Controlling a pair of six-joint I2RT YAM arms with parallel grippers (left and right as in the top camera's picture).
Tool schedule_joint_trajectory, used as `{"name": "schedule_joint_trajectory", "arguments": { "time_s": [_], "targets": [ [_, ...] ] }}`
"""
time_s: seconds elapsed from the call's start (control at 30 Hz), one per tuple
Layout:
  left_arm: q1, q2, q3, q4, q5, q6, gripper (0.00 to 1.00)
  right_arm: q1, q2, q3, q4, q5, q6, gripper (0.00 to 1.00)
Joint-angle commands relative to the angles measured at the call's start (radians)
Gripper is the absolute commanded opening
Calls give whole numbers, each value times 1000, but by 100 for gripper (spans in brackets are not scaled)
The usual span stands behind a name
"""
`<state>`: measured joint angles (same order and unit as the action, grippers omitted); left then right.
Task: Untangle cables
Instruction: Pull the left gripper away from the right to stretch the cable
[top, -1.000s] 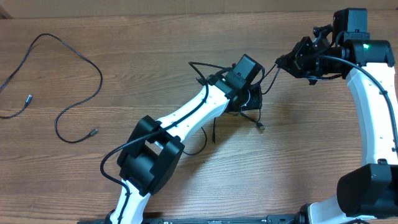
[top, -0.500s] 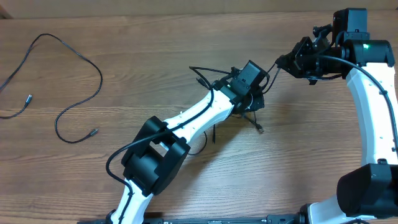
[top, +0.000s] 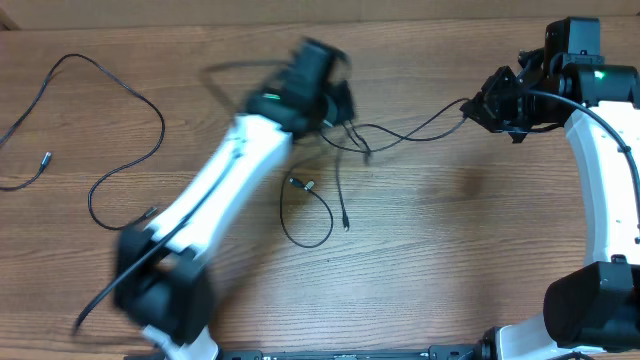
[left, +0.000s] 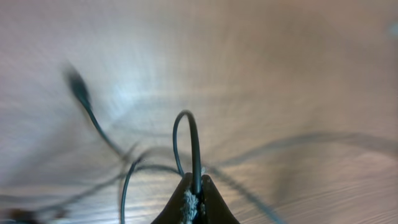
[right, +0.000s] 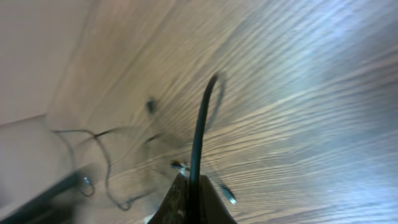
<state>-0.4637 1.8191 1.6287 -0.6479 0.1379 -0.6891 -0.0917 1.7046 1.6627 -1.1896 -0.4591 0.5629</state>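
thin black cables (top: 350, 135): left gripper (left: 193, 198), pinched tight on one strand, swings from centre to 11 o'clock; right gripper (right: 188, 198) clamps strand at 2 o'clock; bundle spreads, loosening.

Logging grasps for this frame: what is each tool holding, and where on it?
The left tool pinches a black cable at a bend; the right tool pinches a slack cable leading to the tangle, exact spot unclear.

Table left: thin black loose cable (top: 163, 130) lies on the brown wooden table (top: 450, 260), well apart from the rest.
Table centre: tangled thin black cables (top: 352, 135) just in front of the left gripper (top: 338, 100).
Table right: right gripper (top: 478, 108); one strand (top: 425, 133) runs between both grippers.
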Motion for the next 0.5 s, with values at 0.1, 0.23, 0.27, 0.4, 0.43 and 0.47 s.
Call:
{"name": "schedule_joint_trajectory", "arguments": {
  "time_s": [0.1,0.23,0.27,0.4,0.43,0.47],
  "targets": [
    [106,-282,11,-6,34,178,4,-3,-21,27,-45,219,-22,4],
    [190,-394,11,-1,35,181,4,-3,-8,26,-75,315,-22,4],
    [211,-417,11,2,35,181,4,-3,-3,26,-82,334,-23,4],
    [282,-493,11,18,39,181,4,-3,26,25,-104,373,-52,4],
    [290,-501,11,18,39,181,4,-3,30,22,-104,373,-65,4],
    [297,-509,11,18,39,181,4,-3,32,19,-103,375,-75,4]
  ]
}}
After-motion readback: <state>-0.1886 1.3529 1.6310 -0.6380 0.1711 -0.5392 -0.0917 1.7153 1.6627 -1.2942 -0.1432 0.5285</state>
